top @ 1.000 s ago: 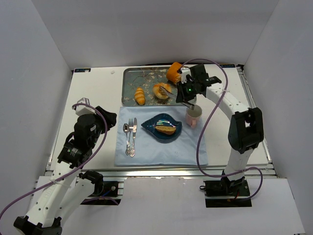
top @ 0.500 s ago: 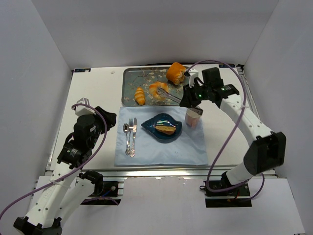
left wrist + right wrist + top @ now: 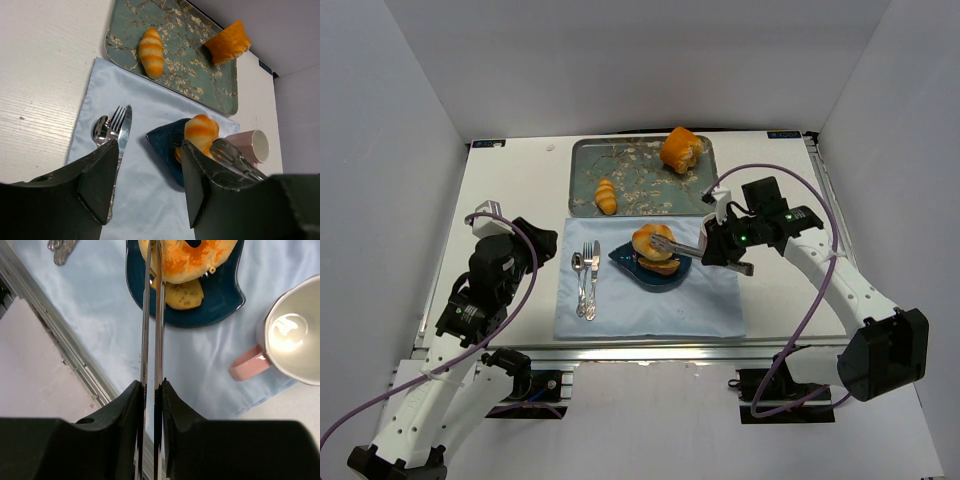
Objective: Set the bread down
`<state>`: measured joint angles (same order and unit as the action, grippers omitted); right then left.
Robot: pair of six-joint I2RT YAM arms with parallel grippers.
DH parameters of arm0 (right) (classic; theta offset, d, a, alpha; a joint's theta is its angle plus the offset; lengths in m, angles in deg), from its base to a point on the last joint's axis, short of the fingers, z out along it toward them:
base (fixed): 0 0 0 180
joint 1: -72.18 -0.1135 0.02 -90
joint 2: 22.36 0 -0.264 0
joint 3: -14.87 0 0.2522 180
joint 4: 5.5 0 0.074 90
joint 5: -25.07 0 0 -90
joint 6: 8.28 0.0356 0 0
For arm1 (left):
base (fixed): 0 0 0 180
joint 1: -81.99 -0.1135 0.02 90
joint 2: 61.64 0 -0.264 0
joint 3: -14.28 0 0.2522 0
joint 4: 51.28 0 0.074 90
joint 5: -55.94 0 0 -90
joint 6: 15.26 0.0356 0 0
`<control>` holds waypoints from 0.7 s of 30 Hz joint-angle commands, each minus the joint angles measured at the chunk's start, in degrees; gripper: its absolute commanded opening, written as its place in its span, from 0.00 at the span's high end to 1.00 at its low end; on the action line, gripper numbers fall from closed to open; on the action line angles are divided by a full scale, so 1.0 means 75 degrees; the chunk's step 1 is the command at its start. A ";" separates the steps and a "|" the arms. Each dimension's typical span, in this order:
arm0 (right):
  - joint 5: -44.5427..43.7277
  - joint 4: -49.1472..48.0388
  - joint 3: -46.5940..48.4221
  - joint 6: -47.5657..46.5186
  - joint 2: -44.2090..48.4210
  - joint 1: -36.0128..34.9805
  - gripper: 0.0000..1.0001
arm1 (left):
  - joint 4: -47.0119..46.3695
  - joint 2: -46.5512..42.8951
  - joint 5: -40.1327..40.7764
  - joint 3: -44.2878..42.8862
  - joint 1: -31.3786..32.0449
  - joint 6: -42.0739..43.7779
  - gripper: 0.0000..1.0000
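My right gripper (image 3: pixel 722 245) is shut on metal tongs (image 3: pixel 682 245). The tongs pinch a striped orange bread roll (image 3: pixel 648 240) over the dark blue plate (image 3: pixel 622 260); whether it rests on the plate I cannot tell. In the right wrist view the gripper (image 3: pixel 151 386) clamps the tongs (image 3: pixel 152 315), with the roll (image 3: pixel 192 257) above a bread slice (image 3: pixel 185 295) on the plate (image 3: pixel 222 300). My left gripper (image 3: pixel 149 150) is open and empty, held back over the bare table left of the cloth.
A patterned tray (image 3: pixel 582 170) at the back holds a small croissant (image 3: pixel 606 195) and an orange bread chunk (image 3: pixel 680 150). A pink mug (image 3: pixel 292 347) stands right of the plate. Cutlery (image 3: pixel 586 280) lies on the light-blue cloth (image 3: pixel 650 310).
My right arm has carried the roll in the tongs from the tray to the blue plate. The left arm has not moved.
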<state>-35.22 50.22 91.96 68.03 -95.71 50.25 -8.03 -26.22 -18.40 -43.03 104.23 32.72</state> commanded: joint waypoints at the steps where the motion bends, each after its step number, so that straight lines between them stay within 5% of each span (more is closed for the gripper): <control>1: 0.0093 -0.0016 -0.0053 -0.0260 0.0099 -0.0052 1.00 | -0.0148 -0.0047 -0.0072 0.0064 -0.0047 0.0036 0.37; 7: 0.0128 0.0101 0.0017 -0.0354 -0.0170 -0.0064 0.99 | -0.0089 -0.0152 -0.0037 0.0076 -0.0047 -0.0022 0.37; 13: 0.0175 0.0090 0.0099 -0.0354 -0.0241 -0.0076 0.79 | -0.0054 -0.0211 -0.0014 0.0088 -0.0047 -0.0046 0.37; 21: 0.0116 0.0031 0.0333 -0.0307 -0.0147 -0.0064 0.68 | -0.0089 -0.0129 -0.0002 0.0029 -0.0047 -0.0011 0.37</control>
<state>-35.18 51.62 91.46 66.26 -97.85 49.99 -8.00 -27.18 -18.40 -43.01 104.23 32.68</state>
